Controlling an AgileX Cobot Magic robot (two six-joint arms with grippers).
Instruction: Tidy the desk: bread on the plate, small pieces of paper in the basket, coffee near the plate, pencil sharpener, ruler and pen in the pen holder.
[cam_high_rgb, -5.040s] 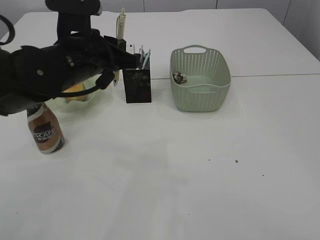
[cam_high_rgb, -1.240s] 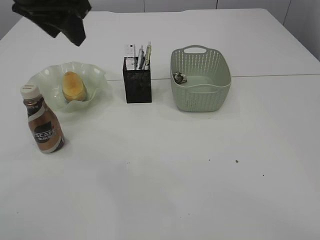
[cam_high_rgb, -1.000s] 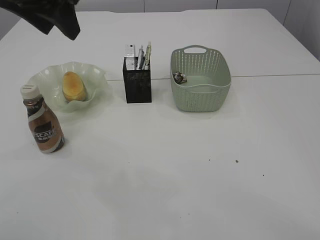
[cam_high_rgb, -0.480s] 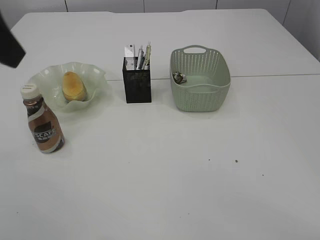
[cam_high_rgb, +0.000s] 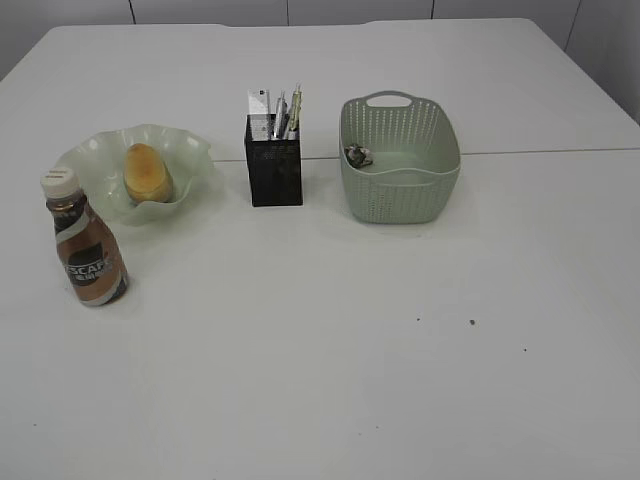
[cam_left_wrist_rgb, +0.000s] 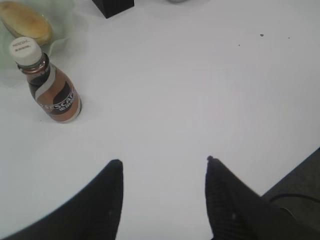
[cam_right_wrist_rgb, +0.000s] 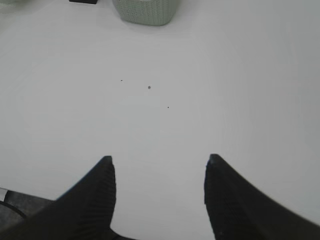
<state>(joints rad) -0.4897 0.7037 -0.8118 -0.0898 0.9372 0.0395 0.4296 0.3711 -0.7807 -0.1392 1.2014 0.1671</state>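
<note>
The bread (cam_high_rgb: 147, 171) lies on the ruffled green plate (cam_high_rgb: 190, 153) at the left of the desk (cam_high_rgb: 330, 340). In front of the plate stands the coffee bottle (cam_high_rgb: 88, 250), upright. The black pen holder (cam_high_rgb: 275, 172) holds pens and a clear ruler (cam_high_rgb: 260, 110). The green basket (cam_high_rgb: 400, 160) has a small crumpled piece (cam_high_rgb: 358, 155) inside. No arm shows in the exterior view. My left gripper (cam_left_wrist_rgb: 162, 162) hangs open and empty above the desk's near edge, the coffee (cam_left_wrist_rgb: 50, 82) and bread (cam_left_wrist_rgb: 25, 22) beyond it. Open and empty too, my right gripper (cam_right_wrist_rgb: 159, 160) faces bare desk, with the basket (cam_right_wrist_rgb: 146, 11) far ahead.
The desk's front edge shows at the lower right of the left wrist view and the lower left of the right wrist view. A few dark specks (cam_high_rgb: 470, 322) dot the white top. A seam (cam_high_rgb: 560, 152) crosses the desk behind the basket.
The left arm, over the plate's far left a second ago, has pulled back out of the exterior view. The things on the desk have not moved.
</note>
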